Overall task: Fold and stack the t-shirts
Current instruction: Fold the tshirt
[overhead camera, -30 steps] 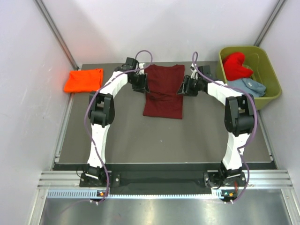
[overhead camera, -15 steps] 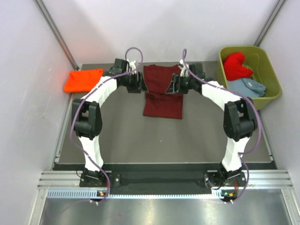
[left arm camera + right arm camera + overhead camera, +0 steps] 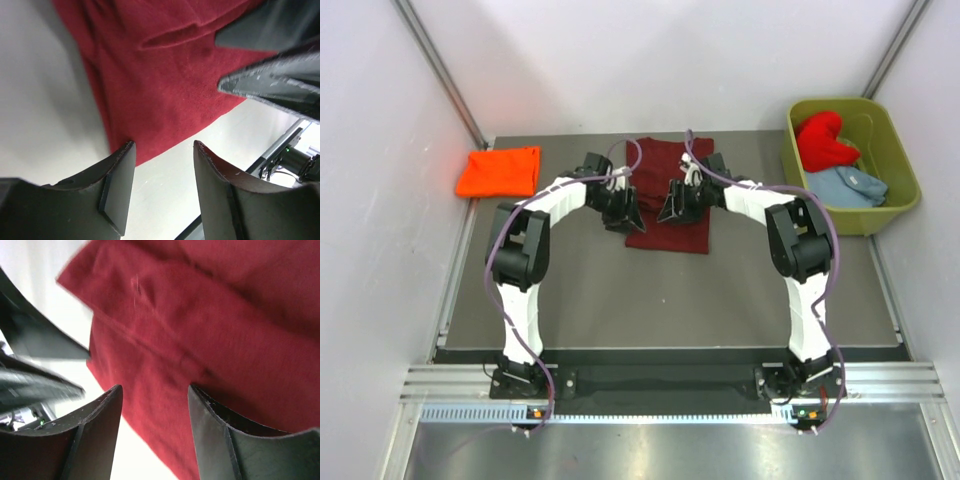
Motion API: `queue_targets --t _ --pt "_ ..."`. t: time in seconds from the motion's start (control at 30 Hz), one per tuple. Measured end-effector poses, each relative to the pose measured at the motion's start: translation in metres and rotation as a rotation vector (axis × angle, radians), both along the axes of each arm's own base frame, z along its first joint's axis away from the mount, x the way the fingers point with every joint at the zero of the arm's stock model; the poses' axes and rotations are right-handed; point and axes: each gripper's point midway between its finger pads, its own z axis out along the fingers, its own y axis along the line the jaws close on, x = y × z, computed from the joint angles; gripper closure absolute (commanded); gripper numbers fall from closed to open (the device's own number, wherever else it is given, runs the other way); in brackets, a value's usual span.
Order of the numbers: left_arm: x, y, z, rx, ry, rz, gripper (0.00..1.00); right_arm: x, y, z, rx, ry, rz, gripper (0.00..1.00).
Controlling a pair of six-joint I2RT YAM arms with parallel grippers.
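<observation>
From above, the maroon t-shirt [image 3: 670, 238] lies flat at the far middle of the desk [image 3: 620, 300]. Left wrist: the left jaws are spread and empty over its near-left edge, so they should pinch deep. Right wrist: the right jaws are spread too and should mirror that.

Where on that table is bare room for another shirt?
Widest: near half of the grey table, between the arm bases and the dark maroon cloth t-shirt. Also the right corner in front of the olive-green plastic tub. Crowded: that shirt, under left tool and right tool.
</observation>
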Motion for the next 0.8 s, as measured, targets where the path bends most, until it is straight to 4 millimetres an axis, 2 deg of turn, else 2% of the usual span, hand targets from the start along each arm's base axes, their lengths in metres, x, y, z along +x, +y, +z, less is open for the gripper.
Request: queue_targets --t 0.17,0.47,0.67,0.8 --pt "-0.006 -0.006 -0.012 0.017 0.029 -0.011 0.41 0.025 0.008 0.008 0.013 -0.051 -0.011 0.45" --pt "-0.003 0.007 -0.022 0.076 0.023 0.017 0.39 0.079 0.003 0.050 0.033 -0.221 -0.060 0.44" --pt "-0.002 0.015 -0.028 0.096 0.029 0.029 0.39 0.084 -0.004 0.048 0.019 -0.235 -0.071 0.44" --pt "-0.003 0.014 -0.028 0.077 0.042 0.024 0.40 0.073 -0.014 0.037 0.002 -0.201 -0.074 0.43"
